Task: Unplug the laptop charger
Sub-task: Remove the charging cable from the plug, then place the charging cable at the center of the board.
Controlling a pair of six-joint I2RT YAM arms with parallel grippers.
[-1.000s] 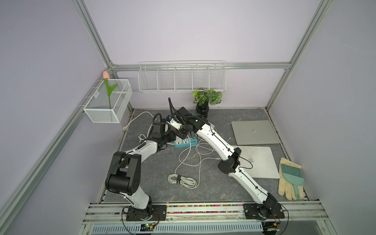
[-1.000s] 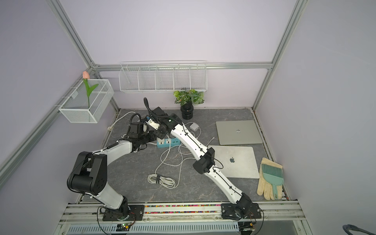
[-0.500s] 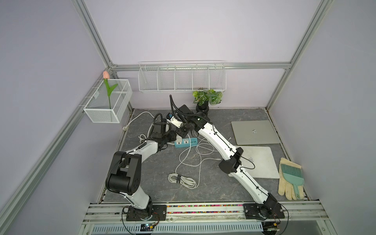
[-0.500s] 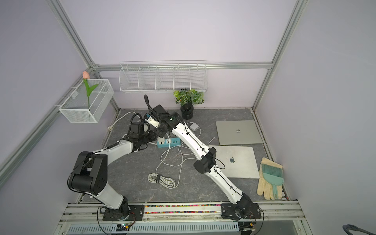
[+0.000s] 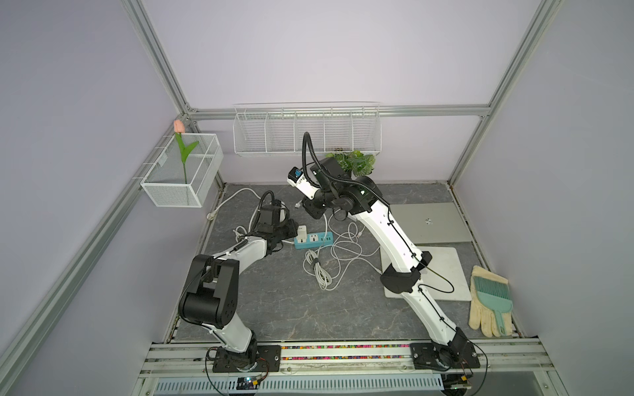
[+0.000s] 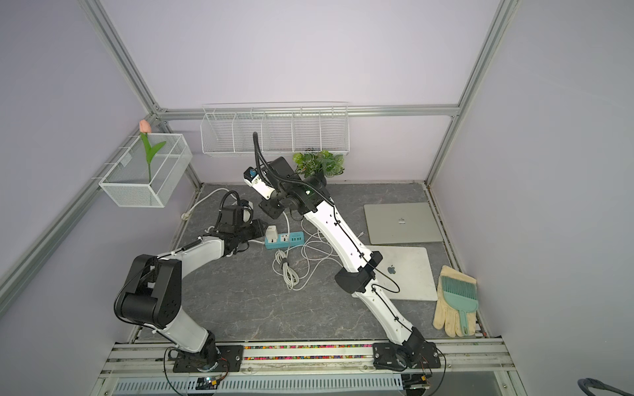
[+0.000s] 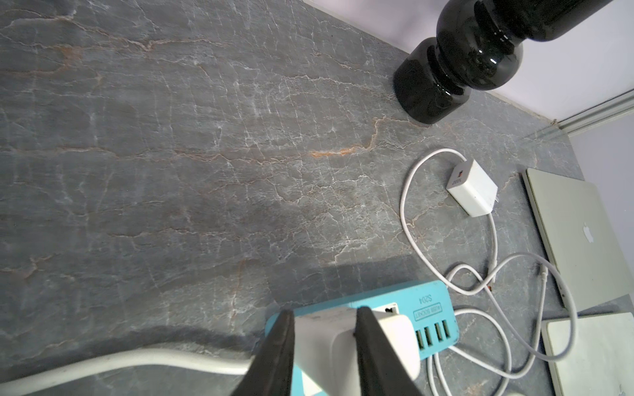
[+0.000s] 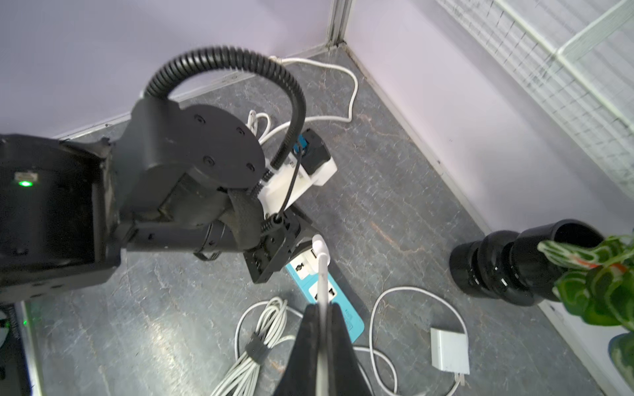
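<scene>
1. Since a second ago our right gripper (image 8: 322,310) has risen toward the far wall.
2. We see it pinching a thin white cable (image 8: 320,271) above the strip.
3. Our left gripper (image 7: 324,313) clamps the white charger (image 7: 326,343), which is seated on the left end of the blue power strip (image 7: 425,308), left of the table's centre.

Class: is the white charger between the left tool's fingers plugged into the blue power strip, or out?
Plugged in: the charger sits flush on the power strip, no prongs showing.

Pale lilac walls (image 5: 308,51) sit within aluminium frame rails (image 5: 429,110). A white wire rack (image 5: 307,137) hangs above the grey-veined table (image 5: 281,308).
</scene>
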